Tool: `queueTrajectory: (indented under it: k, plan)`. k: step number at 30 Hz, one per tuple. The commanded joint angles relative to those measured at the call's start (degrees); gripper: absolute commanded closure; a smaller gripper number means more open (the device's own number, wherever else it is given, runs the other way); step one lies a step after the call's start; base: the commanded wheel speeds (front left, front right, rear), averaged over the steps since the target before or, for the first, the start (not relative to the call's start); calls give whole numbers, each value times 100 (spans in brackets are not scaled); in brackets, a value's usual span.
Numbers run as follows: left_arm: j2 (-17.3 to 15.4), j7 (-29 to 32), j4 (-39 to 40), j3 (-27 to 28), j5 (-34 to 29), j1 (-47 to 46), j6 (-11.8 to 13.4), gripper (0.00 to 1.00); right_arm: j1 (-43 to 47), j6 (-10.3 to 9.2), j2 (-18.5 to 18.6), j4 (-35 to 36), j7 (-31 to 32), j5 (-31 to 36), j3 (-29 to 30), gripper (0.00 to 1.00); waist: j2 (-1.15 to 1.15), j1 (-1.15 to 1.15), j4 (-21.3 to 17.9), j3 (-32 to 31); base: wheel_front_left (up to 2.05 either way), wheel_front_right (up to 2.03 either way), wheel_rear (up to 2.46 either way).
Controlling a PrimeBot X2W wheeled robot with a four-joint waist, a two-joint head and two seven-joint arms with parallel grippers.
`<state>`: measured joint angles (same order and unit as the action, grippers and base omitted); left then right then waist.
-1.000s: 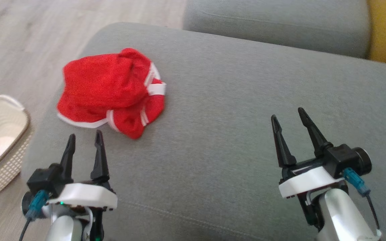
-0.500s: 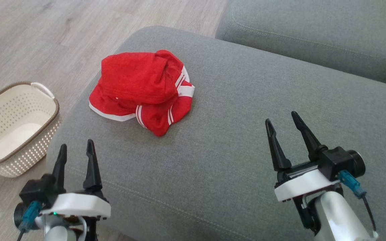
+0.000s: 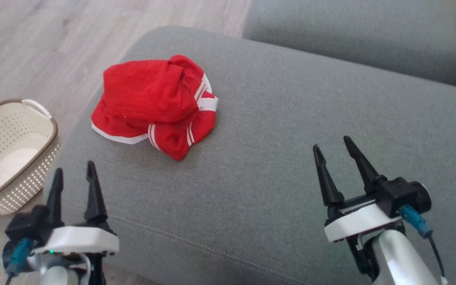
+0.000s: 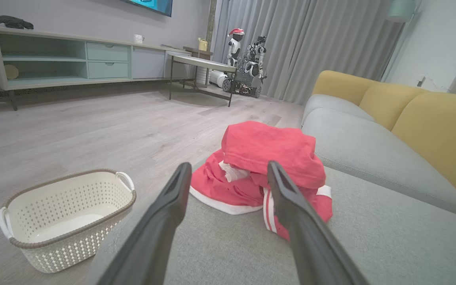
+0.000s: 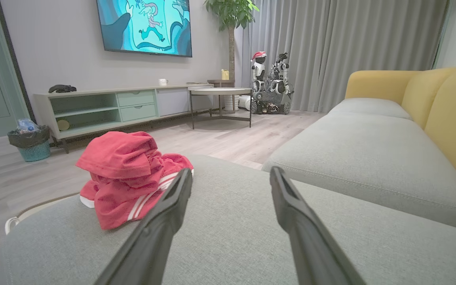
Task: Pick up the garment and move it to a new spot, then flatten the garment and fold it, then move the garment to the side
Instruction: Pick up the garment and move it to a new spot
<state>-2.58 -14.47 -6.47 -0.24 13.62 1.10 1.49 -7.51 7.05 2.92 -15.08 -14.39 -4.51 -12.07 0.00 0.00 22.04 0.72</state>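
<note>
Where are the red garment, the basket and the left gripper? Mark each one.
red garment (image 3: 149,93), head view, on its top folded layer.
basket (image 3: 28,180), head view, on its perforated outer wall.
left gripper (image 3: 74,166), head view, midway between its two open fingertips.

Left gripper slightly higher, right gripper lower, both with fingers parted, empty
</note>
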Motion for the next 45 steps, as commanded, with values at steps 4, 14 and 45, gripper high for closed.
queueTrajectory:
  k: [4,14,45]
  plan:
    - [-30,-52,220,349,-12,-436,-70,0,-283,44,-4,279,-61,163,100,0,0,0,-211,318,0,0,0]
    - [-282,-37,-579,540,95,-1720,-660,0,-483,44,-4,900,-31,663,936,0,0,0,-508,1326,0,0,0]
    - [-1371,69,-3751,275,669,-4594,-879,100,-777,44,-4,1388,118,668,931,0,0,0,-1229,1851,0,0,0]
